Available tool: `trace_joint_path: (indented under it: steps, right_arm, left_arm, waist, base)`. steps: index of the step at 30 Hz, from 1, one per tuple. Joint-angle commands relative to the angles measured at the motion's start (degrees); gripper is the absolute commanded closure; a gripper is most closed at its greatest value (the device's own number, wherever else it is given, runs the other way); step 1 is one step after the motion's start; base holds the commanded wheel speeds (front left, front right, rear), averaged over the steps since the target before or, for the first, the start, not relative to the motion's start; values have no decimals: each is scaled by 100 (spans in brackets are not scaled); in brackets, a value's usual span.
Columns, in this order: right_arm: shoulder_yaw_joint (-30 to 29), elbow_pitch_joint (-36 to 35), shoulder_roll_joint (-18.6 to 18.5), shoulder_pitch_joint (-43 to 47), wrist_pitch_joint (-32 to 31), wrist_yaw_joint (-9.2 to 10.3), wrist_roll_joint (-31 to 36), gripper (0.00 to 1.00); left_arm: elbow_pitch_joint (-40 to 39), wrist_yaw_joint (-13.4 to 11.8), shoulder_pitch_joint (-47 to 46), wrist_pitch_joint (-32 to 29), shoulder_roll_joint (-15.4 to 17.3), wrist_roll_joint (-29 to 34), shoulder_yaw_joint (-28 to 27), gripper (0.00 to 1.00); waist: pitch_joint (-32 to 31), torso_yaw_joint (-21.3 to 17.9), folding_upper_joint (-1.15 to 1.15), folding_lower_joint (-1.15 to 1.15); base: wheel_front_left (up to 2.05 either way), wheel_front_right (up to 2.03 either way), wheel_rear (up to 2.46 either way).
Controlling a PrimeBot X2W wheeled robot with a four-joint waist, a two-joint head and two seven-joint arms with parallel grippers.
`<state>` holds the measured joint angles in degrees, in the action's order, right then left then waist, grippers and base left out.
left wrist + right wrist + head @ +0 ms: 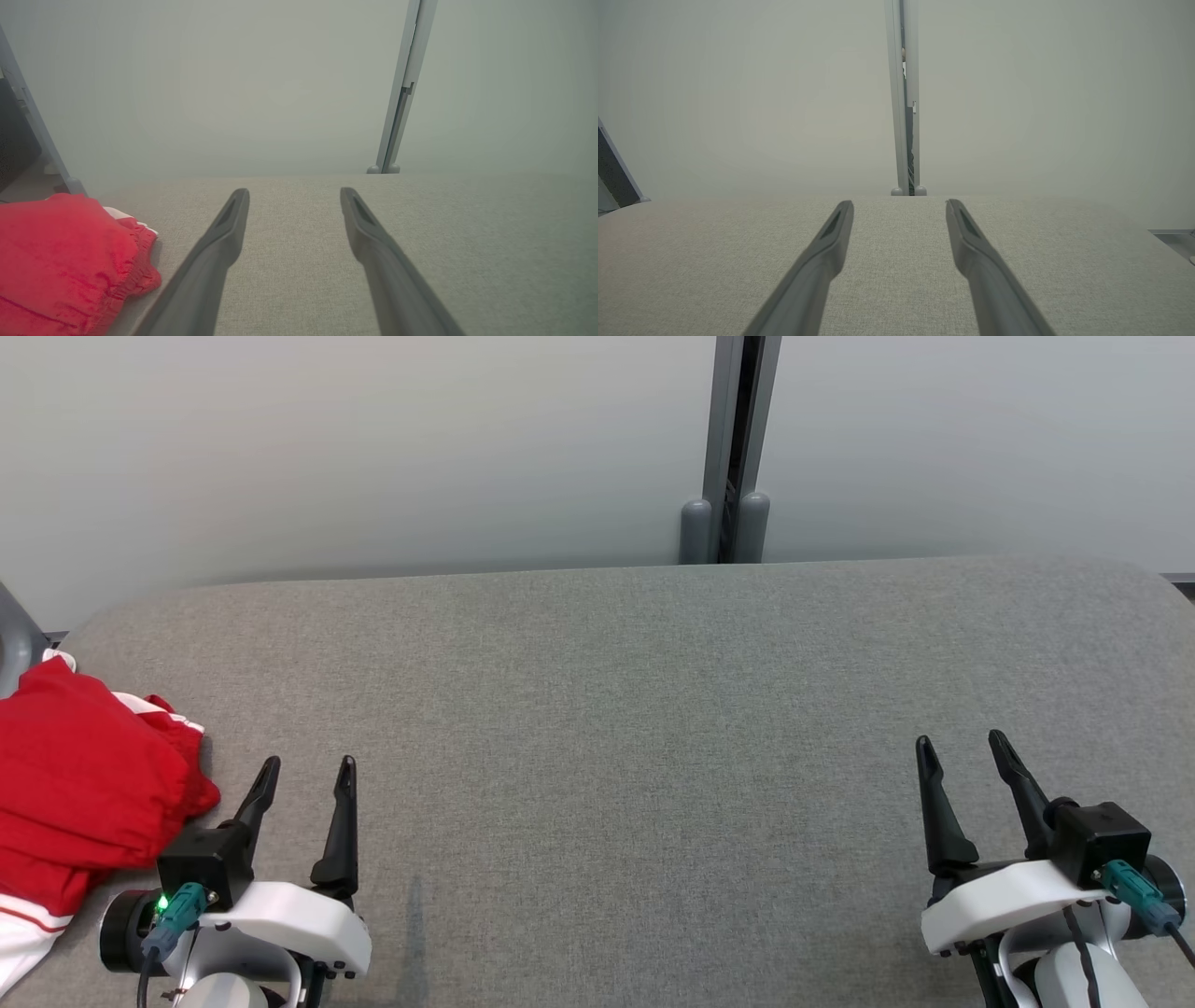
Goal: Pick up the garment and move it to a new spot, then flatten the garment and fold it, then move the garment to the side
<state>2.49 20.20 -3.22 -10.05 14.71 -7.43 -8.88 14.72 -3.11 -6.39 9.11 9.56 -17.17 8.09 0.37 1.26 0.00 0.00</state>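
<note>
The red garment point(84, 784) is seen bunched at the table's point(653, 709) left edge, just beside the left hand point(310, 763). The left hand and the right hand point(961, 739) are held wide and empty, presumably readied for pickup.

Plenty of room on the counter point(607, 709): flat grey fabric ran open across the middle and right, so the stretch between the left claw point(309, 763) and right claw point(961, 739) was free to sweep. The one obstacle was the bunched red garment point(84, 784) at the far left edge, just beside the left claw. The wall point(373, 448) closed off the back edge, with a grey post point(738, 429) standing on what looked like two rounded feet point(695, 527).
</note>
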Motion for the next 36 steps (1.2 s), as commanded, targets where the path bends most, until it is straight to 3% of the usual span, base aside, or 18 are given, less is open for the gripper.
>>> trace_joint_path:
  steps: [1, 24, 29, 36]
  right_arm:
    - [-1, 16, -12, -38, 44, -10, 41, 0]
    - [-82, 160, 9, -86, 20, -10, -61, 0]
    - [-25, 133, -13, -124, -24, -10, -44, 0]
    - [54, 74, -34, -165, -31, -10, -62, 0]
  left_arm:
    - [5, -27, -98, 12, 22, 1, -24, 0]
    - [-32, -96, -117, -49, 65, -116, 69, 0]
    - [-7, -102, -170, -13, 79, -161, 55, 0]
    - [22, -164, -257, 83, 98, -237, -46, 0]
  waist:
    - [-1, 0, 0, 0]
    - [-7, 62, 0, 0]
    - [21, 318, 0, 0]
    - [121, 1002, 0, 0]
  base:
    - [0, 0, 0]
    - [0, 0, 0]
    - [0, 0, 0]
    - [0, 0, 0]
